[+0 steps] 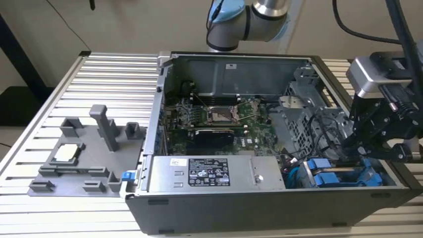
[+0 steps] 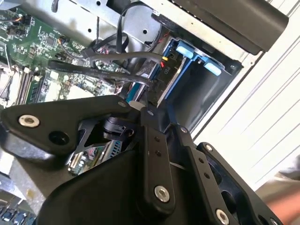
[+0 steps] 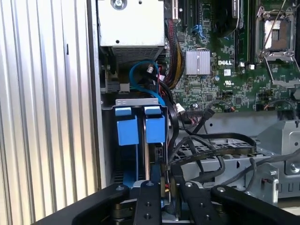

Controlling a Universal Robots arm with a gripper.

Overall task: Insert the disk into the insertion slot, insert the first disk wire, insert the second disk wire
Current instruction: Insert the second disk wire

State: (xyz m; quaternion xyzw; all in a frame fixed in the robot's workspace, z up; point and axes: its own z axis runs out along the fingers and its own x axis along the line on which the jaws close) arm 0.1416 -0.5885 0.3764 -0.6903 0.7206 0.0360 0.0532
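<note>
The disk (image 3: 155, 130), in its blue carrier, sits in the insertion slot (image 3: 137, 101) of the grey drive cage, beside a second blue-framed drive (image 3: 126, 131). In the exterior view the disk (image 1: 317, 165) is at the case's lower right corner. Black disk wires (image 3: 206, 140) loop from the motherboard side down to the disk's rear edge. My gripper (image 3: 167, 185) hangs over that edge, its black fingers (image 3: 150, 201) drawn close on a wire connector. The second wrist view shows the gripper (image 2: 143, 108) meeting grey cables (image 2: 117, 70) next to the blue carrier (image 2: 197, 56). In the exterior view the gripper (image 1: 362, 151) dips into the case.
The grey labelled power-supply box (image 1: 211, 173) lies next to the drive cage. The motherboard (image 1: 218, 116) fills the case's middle. A grey fixture (image 1: 92, 158) with upright posts stands on the ribbed aluminium table (image 1: 59, 208) at the exterior view's left. Loose cables (image 1: 324, 134) crowd the cage.
</note>
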